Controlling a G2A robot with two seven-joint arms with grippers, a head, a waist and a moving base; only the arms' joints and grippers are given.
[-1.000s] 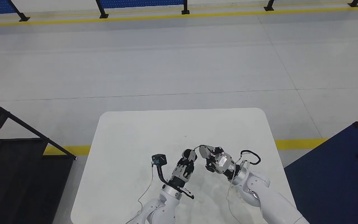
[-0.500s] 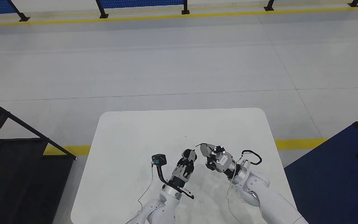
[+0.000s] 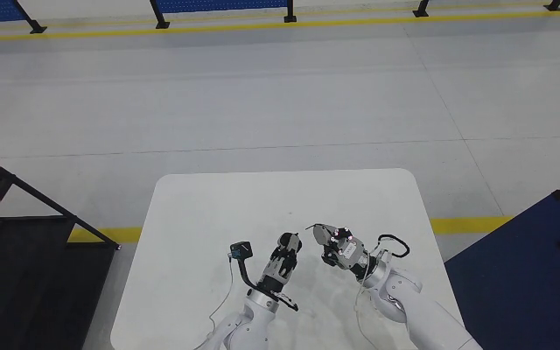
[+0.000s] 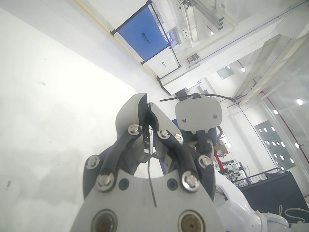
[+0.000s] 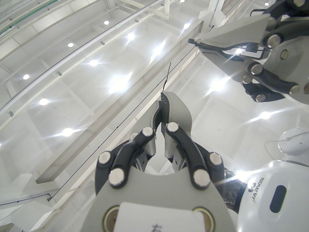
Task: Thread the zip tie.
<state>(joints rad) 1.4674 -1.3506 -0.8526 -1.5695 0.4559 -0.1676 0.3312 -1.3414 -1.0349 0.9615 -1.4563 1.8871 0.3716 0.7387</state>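
Note:
My left gripper (image 4: 147, 102) is shut on a thin black zip tie (image 4: 151, 184), whose strap runs back between its fingers toward the wrist. My right gripper (image 5: 163, 96) is shut on a black zip tie strap too, with the pointed tail (image 5: 167, 77) sticking out past its fingertips. In the top view the left gripper (image 3: 290, 242) and the right gripper (image 3: 320, 234) face each other a short gap apart, above the near middle of the white table (image 3: 219, 210). I cannot tell whether both hold the same tie.
The table's back half lies bare. A black frame (image 3: 52, 210) stands off the table's left side and a dark blue panel (image 3: 516, 271) off its right. Grey floor with a yellow line (image 3: 464, 225) lies beyond.
My left gripper has drawn a little to the left and back, widening the gap to the right gripper. The right gripper shifted slightly at first, then stayed still.

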